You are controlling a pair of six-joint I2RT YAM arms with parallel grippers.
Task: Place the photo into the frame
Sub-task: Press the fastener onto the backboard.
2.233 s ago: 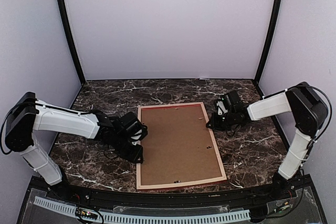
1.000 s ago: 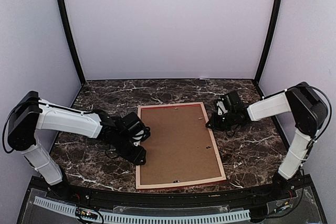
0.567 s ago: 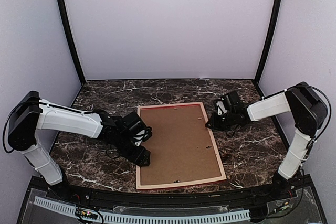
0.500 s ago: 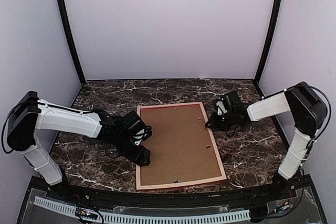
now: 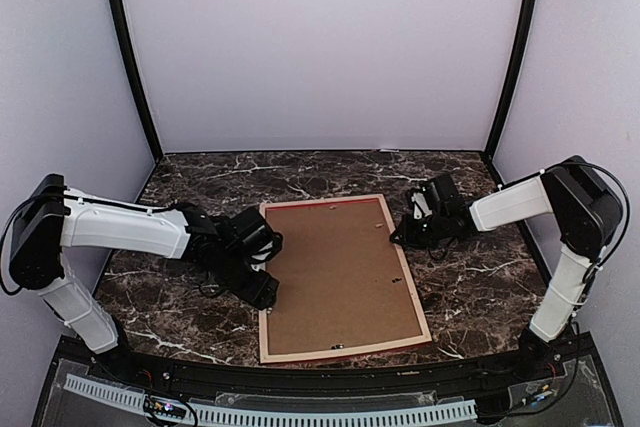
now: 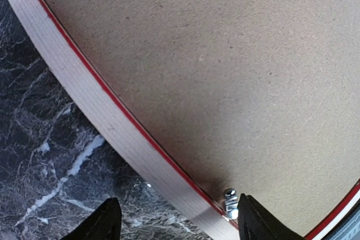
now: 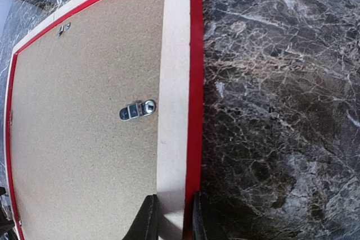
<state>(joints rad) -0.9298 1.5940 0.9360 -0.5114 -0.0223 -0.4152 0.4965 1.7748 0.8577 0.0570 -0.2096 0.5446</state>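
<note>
Frame (image 7: 174, 82) lies face down on table (image 5: 470, 287), pale back up, brown backing board (image 5: 335, 272) filling it. Photo not seen; maybe under board, cannot tell. Right hand (image 7: 171, 220) pinches frame's rail. Left hand (image 6: 180, 226) is released, fingers wide, rail under it, small metal tab (image 6: 229, 203) beside one finger. Next job, I think: press tab flat onto board, slow and straight. Silver hanger clip (image 7: 138, 109) ahead of right hand, not in way.
</note>
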